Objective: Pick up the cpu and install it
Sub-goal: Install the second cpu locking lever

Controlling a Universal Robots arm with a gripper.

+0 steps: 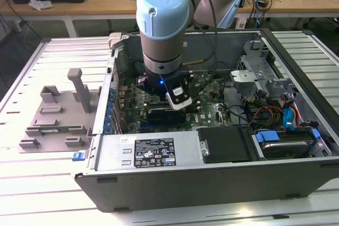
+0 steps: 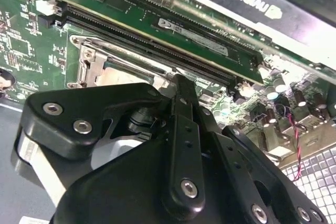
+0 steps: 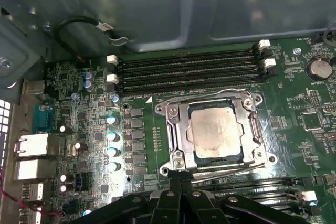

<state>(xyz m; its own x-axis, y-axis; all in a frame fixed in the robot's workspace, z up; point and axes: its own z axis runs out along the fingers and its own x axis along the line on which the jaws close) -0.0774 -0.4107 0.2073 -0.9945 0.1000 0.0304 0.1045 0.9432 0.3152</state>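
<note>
Gripper (image 3: 176, 182): nearest lens, fingers together, holding nothing. Cpu (image 3: 215, 132) sits in socket (image 3: 176, 129); advise approach square, w/ light pressure.

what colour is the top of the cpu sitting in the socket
Pale silver-grey with dull smudges; the cpu shows best in the first wrist view.

Bkgd, exterior view: wooden bench (image 1: 79, 5) across top of frame w/ white legs; cables, clutter at upper right; slatted worktable (image 1: 32, 183) bottom left.

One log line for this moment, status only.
arm: inside case | gripper: beside socket | cpu: in socket
</note>
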